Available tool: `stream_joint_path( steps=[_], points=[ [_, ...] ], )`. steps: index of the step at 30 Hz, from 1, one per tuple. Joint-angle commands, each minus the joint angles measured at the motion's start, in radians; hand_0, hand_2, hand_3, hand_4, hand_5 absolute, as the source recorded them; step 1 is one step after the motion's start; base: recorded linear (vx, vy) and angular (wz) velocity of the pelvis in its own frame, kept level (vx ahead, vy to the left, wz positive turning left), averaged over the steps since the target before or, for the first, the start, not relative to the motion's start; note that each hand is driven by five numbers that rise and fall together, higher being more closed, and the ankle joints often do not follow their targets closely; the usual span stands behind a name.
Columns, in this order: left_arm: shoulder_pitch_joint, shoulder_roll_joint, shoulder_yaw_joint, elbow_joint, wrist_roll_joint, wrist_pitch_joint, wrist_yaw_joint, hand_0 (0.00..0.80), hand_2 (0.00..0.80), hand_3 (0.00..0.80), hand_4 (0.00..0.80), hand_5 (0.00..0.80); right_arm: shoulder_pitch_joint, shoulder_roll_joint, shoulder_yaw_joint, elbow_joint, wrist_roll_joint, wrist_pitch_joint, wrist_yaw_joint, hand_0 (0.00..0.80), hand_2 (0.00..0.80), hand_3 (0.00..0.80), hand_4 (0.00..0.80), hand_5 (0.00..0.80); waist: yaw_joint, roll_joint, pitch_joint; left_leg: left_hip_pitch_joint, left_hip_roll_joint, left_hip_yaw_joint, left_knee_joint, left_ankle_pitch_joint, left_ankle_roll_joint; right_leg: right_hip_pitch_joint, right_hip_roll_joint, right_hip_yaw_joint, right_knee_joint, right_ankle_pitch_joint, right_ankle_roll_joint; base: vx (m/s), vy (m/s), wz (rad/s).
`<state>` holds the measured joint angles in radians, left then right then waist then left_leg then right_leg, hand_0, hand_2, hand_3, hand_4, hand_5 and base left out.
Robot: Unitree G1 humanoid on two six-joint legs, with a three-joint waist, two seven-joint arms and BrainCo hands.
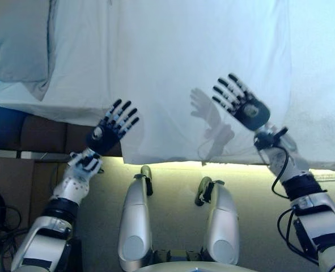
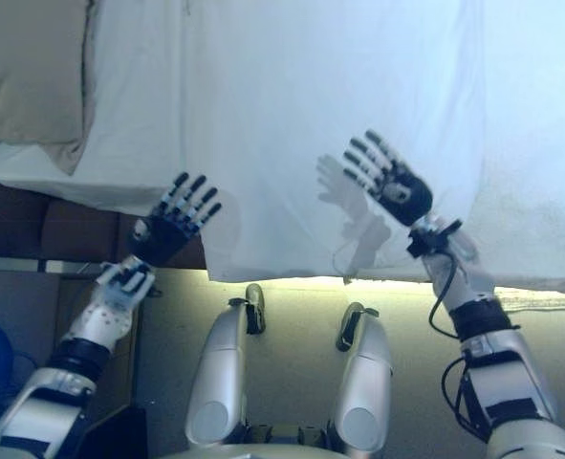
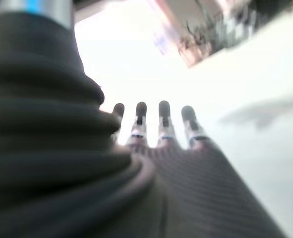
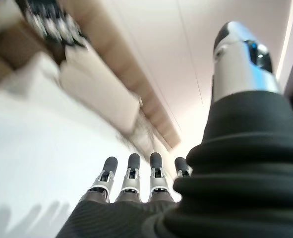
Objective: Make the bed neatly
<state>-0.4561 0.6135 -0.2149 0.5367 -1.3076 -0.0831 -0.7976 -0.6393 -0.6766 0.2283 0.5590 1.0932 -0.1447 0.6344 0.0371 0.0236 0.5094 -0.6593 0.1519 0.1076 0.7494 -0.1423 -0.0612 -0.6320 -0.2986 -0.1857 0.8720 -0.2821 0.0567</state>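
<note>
A white sheet (image 1: 173, 68) covers the bed and hangs over its near edge. A beige pillow (image 1: 17, 39) lies at the far left of the bed. My left hand (image 1: 111, 129) is open with straight fingers, held above the sheet's near left edge. My right hand (image 1: 244, 105) is open with straight fingers, raised above the sheet near the front edge; its shadow falls on the cloth beside it. Neither hand holds anything. The left wrist view shows straight fingers (image 3: 153, 124) over white cloth; the right wrist view shows straight fingers (image 4: 131, 178) too.
The bed's near edge (image 1: 224, 161) runs across in front of me, with pale floor (image 1: 173, 187) below it. A dark brown bed frame or side unit (image 1: 37, 136) stands at the left below the pillow. A white towel-like cover (image 1: 320, 85) lies at the right.
</note>
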Motion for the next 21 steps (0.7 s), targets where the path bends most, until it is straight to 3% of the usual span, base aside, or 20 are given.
stream_joint_path(
  steps=[1,6,13,21],
  points=[
    [-0.065,0.029,-0.023,0.052,0.024,-0.033,0.066,0.0,0.0,0.0,0.0,0.0,-0.073,-0.044,0.036,0.077,-0.022,-0.071,-0.096,0.0,0.0,0.0,0.0,0.0,-0.018,0.022,-0.05,0.042,-0.003,0.035,0.026,-0.091,0.029,-0.025,-0.006,0.003,-0.025,0.098,0.023,0.045,0.057,-0.09],
    [-0.196,0.069,-0.056,0.154,0.015,0.001,0.112,0.0,0.0,0.0,0.0,0.0,-0.248,-0.08,0.107,0.221,-0.103,-0.083,-0.225,0.0,0.0,0.0,0.0,0.0,-0.025,0.04,-0.031,-0.006,0.009,0.038,0.059,-0.094,0.03,-0.079,-0.006,0.023,0.017,0.089,0.016,0.021,0.054,-0.05],
    [-0.354,0.097,-0.12,0.257,-0.013,0.033,0.168,0.0,0.0,0.0,0.0,0.0,-0.452,-0.111,0.244,0.372,-0.262,-0.032,-0.39,0.0,0.0,0.0,0.0,0.0,-0.035,0.056,0.004,-0.101,0.02,0.041,0.11,-0.098,0.031,-0.18,0.0,0.048,0.077,0.082,0.012,-0.028,0.049,-0.07],
    [-0.456,0.072,-0.194,0.311,-0.05,0.054,0.139,0.0,0.0,0.0,0.0,0.0,-0.599,-0.101,0.372,0.455,-0.332,0.033,-0.382,0.0,0.0,0.0,0.0,0.0,-0.034,0.065,0.011,-0.246,0.027,0.024,0.183,-0.114,0.031,-0.329,0.003,0.074,0.14,0.077,0.01,-0.051,0.041,-0.06]
  ],
)
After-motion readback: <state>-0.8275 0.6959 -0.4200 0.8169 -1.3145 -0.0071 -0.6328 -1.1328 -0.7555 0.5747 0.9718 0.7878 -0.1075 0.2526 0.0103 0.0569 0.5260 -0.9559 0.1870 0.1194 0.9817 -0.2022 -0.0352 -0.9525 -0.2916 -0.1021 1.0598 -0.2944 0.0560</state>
